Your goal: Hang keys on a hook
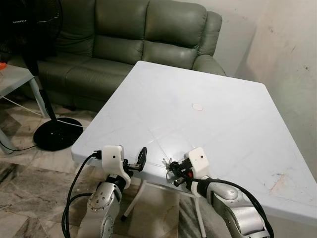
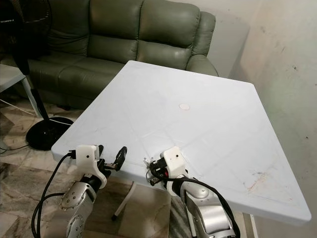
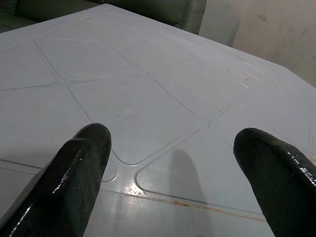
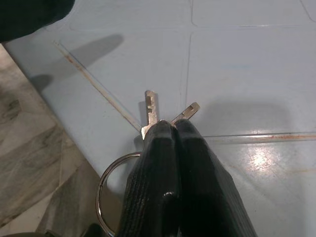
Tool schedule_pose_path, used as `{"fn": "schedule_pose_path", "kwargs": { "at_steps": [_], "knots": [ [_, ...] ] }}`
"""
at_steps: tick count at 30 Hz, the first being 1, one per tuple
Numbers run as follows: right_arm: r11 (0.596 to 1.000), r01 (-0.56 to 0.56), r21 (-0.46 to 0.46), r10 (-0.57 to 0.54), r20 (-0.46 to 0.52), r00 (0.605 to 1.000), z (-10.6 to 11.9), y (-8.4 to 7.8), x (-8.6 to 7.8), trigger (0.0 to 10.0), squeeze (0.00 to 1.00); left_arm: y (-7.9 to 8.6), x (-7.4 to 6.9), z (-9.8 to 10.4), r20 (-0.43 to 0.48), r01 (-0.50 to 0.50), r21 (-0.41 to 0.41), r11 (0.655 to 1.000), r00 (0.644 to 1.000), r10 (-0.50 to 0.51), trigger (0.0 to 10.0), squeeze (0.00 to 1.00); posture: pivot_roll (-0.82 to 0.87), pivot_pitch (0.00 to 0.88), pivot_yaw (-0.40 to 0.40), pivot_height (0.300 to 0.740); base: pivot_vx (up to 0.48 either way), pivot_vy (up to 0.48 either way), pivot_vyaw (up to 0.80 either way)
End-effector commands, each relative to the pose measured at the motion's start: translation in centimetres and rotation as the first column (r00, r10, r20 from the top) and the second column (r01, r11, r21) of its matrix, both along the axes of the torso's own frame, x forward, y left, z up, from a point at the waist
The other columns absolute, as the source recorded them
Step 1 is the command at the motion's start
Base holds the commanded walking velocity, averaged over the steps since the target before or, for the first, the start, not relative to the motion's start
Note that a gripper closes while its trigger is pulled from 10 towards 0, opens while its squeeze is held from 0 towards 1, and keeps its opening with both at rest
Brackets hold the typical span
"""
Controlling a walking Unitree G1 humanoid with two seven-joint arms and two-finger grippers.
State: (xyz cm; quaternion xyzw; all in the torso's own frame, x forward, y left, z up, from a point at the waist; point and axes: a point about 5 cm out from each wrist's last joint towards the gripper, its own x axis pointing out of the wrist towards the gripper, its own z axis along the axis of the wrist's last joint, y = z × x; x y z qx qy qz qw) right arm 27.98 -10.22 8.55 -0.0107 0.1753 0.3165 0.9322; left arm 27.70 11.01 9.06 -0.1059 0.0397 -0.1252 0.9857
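Right wrist view gives you the clearest look at the keys (image 4: 150, 106): two silver blades poke out past the clenched black fingertips (image 4: 173, 143), and the key ring (image 4: 106, 190) hangs beside the fingers, over the near edge of the white table (image 1: 208, 99). From the head cameras you can see the right gripper (image 1: 174, 173) holding that bunch just above the table's near edge, close to the robot's body.

Your left gripper (image 1: 140, 159) sits just beside it at the same edge, its two fingers spread wide and grasping nothing; the wrist camera there looks out across the bare tabletop.

As far as these pictures show, the pickup looks done and everything else is left. No hook can be made out anywhere here, so you will probably have to turn or walk to find it before you can hang the ring.

Around you: a green sofa (image 1: 138, 34) stands behind the far end of the table, a black standing fan (image 1: 49, 99) is off to the left with its round base on the marble floor, and a plain wall (image 1: 287, 59) runs along the right. A small round mark (image 1: 197, 106) lies mid-table. The table itself stands directly in front of you, so expect to back off or go round it.
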Motion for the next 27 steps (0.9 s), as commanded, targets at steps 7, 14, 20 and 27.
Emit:
{"fn": "schedule_pose_path", "kwargs": {
  "at_steps": [7, 14, 20, 27],
  "knots": [
    [0.999, 0.046, -0.026, -0.045, 0.040, 0.998, 0.4, -0.2, 0.8, 10.0, 0.00, -0.5, 0.1, 0.2, -0.001, 0.009, -0.010, 1.000, 1.000, -0.009, 10.0, 0.00, 0.06, 0.047, -0.116, 0.740, 0.000, 0.000, 0.00],
    [0.986, 0.169, 0.011, -0.169, 0.085, 0.982, 1.2, -0.6, 1.9, 10.0, 0.00, -0.6, 0.1, 0.2, -0.002, 0.009, -0.012, 1.000, 1.000, -0.009, 10.0, 0.00, 0.06, 0.045, -0.118, 0.740, 0.000, 0.000, 0.00],
    [0.976, 0.218, 0.026, -0.219, 0.105, 0.970, 1.6, -0.9, 2.5, 10.0, 0.00, -0.6, 0.1, 0.2, -0.004, 0.008, -0.013, 1.000, 1.000, -0.008, 10.0, 0.00, 0.06, 0.045, -0.118, 0.740, 0.000, 0.000, 0.00],
    [0.971, 0.227, 0.075, -0.234, 0.110, 0.966, 1.8, -1.1, 2.4, 0.0, 0.00, -0.7, 0.1, 0.2, -0.003, 0.008, -0.015, 1.000, 1.000, -0.008, 10.0, 0.00, 0.06, 0.047, -0.118, 0.740, 0.000, 0.000, 0.00]
  ]
}}
